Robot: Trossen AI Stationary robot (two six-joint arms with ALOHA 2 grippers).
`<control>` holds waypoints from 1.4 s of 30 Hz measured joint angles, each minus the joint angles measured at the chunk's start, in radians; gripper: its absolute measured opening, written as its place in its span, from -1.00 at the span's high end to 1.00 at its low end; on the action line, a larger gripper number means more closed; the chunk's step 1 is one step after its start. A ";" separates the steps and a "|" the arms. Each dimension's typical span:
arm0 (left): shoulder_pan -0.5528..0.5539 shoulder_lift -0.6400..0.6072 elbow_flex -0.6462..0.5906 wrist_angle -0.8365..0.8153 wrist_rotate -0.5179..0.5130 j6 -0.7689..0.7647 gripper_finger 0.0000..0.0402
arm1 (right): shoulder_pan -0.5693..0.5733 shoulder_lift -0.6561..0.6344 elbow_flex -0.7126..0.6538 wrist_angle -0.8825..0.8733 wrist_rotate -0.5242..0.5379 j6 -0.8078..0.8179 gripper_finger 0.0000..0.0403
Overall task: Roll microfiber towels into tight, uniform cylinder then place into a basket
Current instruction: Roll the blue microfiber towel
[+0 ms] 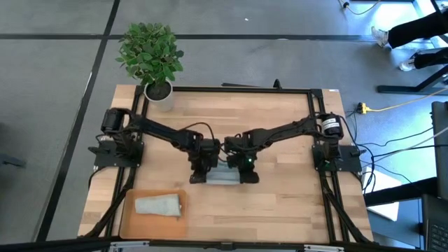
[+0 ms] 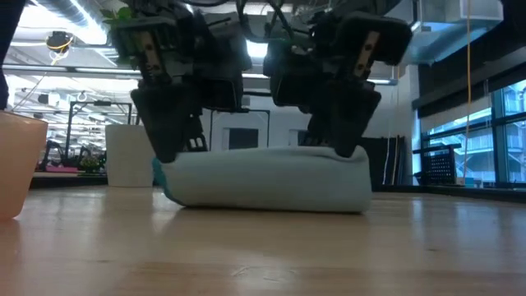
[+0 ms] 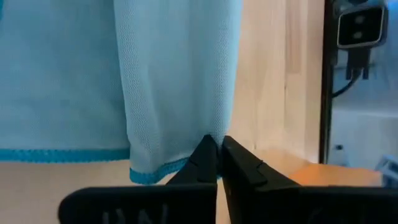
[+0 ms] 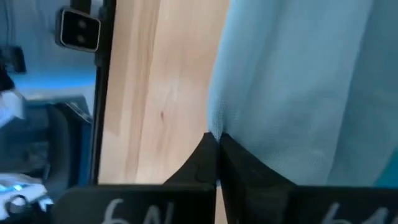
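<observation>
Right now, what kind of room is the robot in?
Probably a robotics lab or workshop: a wooden table inside a black frame, loose cables on the grey floor, and open ceiling ducts.

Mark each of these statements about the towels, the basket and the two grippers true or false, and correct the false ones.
1. A rolled towel already lies in the basket. True: the pale grey-green towel rests there.
2. The light blue towel is in the basket too. False: it lies on the table, mid-table.
3. The left gripper is shut on the blue towel's edge. True.
4. The right gripper hangs open, clear of the towel. False: it is shut on the towel's other end.
5. The plant pot stands at a far corner. True.
</observation>
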 joint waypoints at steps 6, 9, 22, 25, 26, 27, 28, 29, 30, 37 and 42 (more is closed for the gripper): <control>0.067 0.000 -0.001 -0.025 0.086 -0.065 1.00 | -0.051 -0.001 -0.001 -0.012 0.009 0.166 0.98; 0.091 -0.001 0.001 -0.046 0.151 -0.069 1.00 | -0.070 -0.001 -0.001 -0.011 -0.022 0.199 0.98; 0.061 0.016 0.004 -0.042 0.287 -0.108 1.00 | -0.086 -0.001 0.001 -0.006 -0.180 0.213 0.98; 0.057 0.040 0.004 -0.020 0.297 -0.146 1.00 | -0.086 -0.001 -0.001 -0.013 -0.152 0.254 0.98; 0.056 0.044 0.004 -0.018 0.301 -0.152 1.00 | -0.087 0.000 -0.001 -0.011 -0.151 0.254 0.98; 0.055 0.051 0.004 -0.010 0.308 -0.164 1.00 | -0.087 0.000 -0.001 -0.013 -0.150 0.254 0.98; 0.054 0.060 0.004 0.005 0.313 -0.169 1.00 | -0.084 0.000 -0.003 -0.017 -0.149 0.254 0.98; 0.050 0.068 0.004 0.011 0.314 -0.171 1.00 | -0.079 0.000 -0.004 -0.016 -0.146 0.257 0.99; 0.047 0.073 0.003 0.016 0.314 -0.172 1.00 | -0.074 0.002 -0.004 -0.013 -0.136 0.263 0.99; 0.026 0.087 0.001 0.043 0.264 -0.175 1.00 | -0.044 0.027 -0.001 -0.001 -0.060 0.310 0.99; 0.008 0.091 0.002 0.046 0.204 -0.205 1.00 | -0.041 0.032 0.000 0.003 -0.013 0.374 0.99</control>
